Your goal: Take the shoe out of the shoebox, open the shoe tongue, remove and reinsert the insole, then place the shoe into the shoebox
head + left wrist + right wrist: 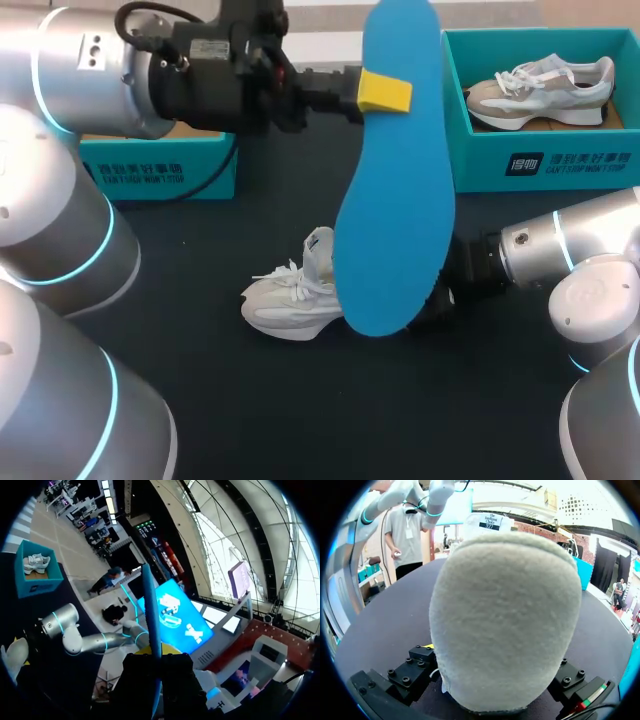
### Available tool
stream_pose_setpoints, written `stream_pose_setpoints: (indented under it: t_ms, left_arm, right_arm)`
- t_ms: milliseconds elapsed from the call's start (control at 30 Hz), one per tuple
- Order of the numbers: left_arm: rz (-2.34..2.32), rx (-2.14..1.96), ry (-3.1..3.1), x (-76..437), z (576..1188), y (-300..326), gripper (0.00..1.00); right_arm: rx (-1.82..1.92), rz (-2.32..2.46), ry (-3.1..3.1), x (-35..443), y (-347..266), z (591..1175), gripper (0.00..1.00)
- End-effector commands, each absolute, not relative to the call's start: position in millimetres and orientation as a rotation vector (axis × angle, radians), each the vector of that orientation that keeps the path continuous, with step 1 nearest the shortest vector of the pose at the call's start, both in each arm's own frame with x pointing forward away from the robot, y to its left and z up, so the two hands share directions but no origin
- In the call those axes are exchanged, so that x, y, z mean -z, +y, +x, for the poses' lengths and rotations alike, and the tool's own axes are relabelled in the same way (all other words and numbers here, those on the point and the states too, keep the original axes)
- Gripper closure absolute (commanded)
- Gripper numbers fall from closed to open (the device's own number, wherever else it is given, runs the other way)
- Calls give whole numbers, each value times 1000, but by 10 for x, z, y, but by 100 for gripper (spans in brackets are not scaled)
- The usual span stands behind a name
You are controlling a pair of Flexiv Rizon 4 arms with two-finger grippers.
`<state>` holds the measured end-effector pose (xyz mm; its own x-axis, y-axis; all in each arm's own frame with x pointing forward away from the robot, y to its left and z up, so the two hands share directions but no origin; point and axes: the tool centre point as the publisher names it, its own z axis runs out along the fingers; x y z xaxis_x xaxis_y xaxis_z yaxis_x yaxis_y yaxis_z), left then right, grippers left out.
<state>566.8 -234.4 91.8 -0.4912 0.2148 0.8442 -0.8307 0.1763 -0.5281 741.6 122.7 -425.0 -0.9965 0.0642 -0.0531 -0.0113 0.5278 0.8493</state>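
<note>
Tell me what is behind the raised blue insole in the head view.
The pale shoe on the table: its toe and laces show, its heel is covered by the insole. The right end effector is mostly hidden there too.

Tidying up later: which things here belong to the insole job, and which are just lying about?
In use: blue insole, left gripper holding it, white shoe.
Lying about: beige shoe in right shoebox, left shoebox; either box may be the shoe's.
</note>
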Motion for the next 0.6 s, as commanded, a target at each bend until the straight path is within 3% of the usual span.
stream_pose_setpoints:
  t_ms: [33,600]
  left_arm:
    - [617,-1478,-1554,-872,5700,-2357,100]
    - [631,-1490,-1544,-842,5703,-2390,100]
  right_arm:
    - [-1485,48,2679,4265,1236,7421,100]
    - [-1485,48,2679,4265,1236,7421,100]
